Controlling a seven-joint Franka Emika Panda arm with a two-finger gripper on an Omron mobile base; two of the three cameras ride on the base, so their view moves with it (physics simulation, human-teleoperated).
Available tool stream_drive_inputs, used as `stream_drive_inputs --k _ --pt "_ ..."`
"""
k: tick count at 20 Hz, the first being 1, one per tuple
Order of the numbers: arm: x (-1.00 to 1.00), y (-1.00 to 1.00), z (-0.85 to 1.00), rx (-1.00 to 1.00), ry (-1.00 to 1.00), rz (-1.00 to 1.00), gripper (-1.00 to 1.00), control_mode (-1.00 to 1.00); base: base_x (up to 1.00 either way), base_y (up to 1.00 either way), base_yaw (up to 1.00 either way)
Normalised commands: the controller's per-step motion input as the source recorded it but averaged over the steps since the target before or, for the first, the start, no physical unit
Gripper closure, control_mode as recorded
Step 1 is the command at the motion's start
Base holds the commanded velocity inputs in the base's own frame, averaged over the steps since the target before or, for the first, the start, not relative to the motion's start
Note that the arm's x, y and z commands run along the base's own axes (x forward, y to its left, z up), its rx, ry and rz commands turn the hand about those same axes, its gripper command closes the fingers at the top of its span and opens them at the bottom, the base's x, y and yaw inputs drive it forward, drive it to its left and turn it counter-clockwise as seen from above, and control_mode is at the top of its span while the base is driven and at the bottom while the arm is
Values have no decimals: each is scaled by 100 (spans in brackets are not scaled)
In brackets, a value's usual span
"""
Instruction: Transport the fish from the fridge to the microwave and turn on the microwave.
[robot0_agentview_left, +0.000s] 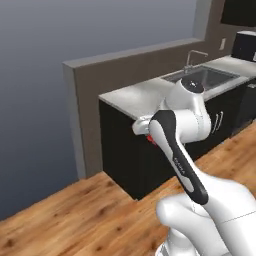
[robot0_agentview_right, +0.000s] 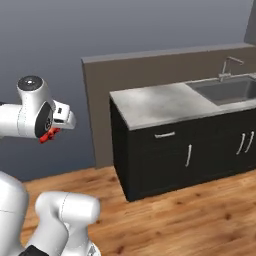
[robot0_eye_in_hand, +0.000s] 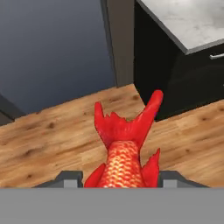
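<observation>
The fish (robot0_eye_in_hand: 124, 148) is red-orange and scaly, with its forked tail pointing away from the hand. My gripper (robot0_eye_in_hand: 120, 179) is shut on the fish, its body pinched between the two dark fingertips (robot0_eye_in_hand: 70, 178). From the left base view, a bit of the red fish (robot0_agentview_left: 151, 140) peeks out behind the forearm. From the right base view, the fish (robot0_agentview_right: 47, 135) hangs under the white hand, held in the air above the wooden floor. The fridge is out of view. A black appliance (robot0_agentview_left: 245, 45) stands at the far right, cropped; I cannot tell whether it is the microwave.
A black cabinet block with a grey stone counter (robot0_agentview_right: 160, 102) stands ahead, with a steel sink (robot0_agentview_right: 227, 90) and tap further right. A brown half wall (robot0_agentview_right: 100, 105) runs behind it. The wooden floor (robot0_agentview_right: 165, 220) lies open in front.
</observation>
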Motion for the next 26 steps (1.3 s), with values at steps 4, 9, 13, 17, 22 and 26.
stream_drive_inputs --k 4,9,13,17,22,26 --pt "0 0 0 0 0 0 100 100 3 2 -91" --pt "0 0 0 0 0 0 100 100 9 6 -86" --pt "0 0 0 0 0 0 100 100 16 10 -81" --pt "0 0 0 0 0 0 100 100 26 20 -56" --pt "0 0 0 0 0 0 100 100 31 14 -36" --pt "0 0 0 0 0 0 100 100 31 14 -54"
